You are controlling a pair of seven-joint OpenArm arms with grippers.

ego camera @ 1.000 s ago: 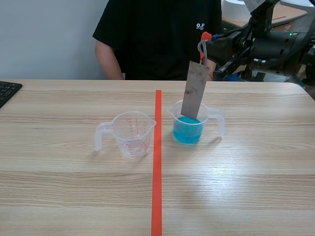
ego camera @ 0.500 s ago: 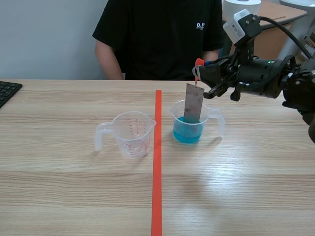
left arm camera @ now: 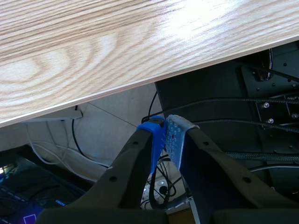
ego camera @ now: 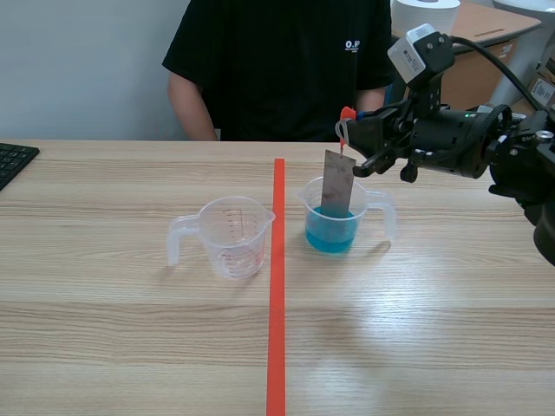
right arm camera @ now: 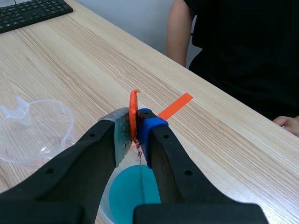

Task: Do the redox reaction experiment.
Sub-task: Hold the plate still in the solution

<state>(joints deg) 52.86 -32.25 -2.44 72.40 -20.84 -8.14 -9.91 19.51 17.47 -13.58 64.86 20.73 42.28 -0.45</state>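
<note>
Surface: pale wood-grain table (ego camera: 434, 329), split by an orange-red tape line (ego camera: 277, 286) that runs from the near edge to the far edge.
Metal strip: a dull grey strip (ego camera: 337, 184) hangs nearly upright, leaning slightly, from an orange-red tab (ego camera: 348, 113). Its lower end sits inside the cup of blue liquid; how deep it goes under the surface is hard to tell.
Right gripper: the right gripper (right arm camera: 133, 128) has its two pads closed on the orange-red tab, directly above the blue liquid. Its arm comes in over the right edge, raised above the table.
Blue cup: a clear measuring cup (ego camera: 388, 217) stands just right of the tape line, toward the far edge. It is partly filled with blue liquid (ego camera: 329, 236), and its handle points to the right edge.
Empty cup: a second clear cup (ego camera: 232, 238) with red markings stands just left of the tape line. Its handle points to the left edge, and it does not touch the blue cup.
Left gripper: the left gripper (left arm camera: 163, 135) hangs below the table's edge with its pads pressed together on nothing, and cables lie beneath it.
Keyboard: a black keyboard (ego camera: 13, 160) shows at the left edge.
Person: someone in a black shirt (ego camera: 277, 69) sits at the far edge.
</note>
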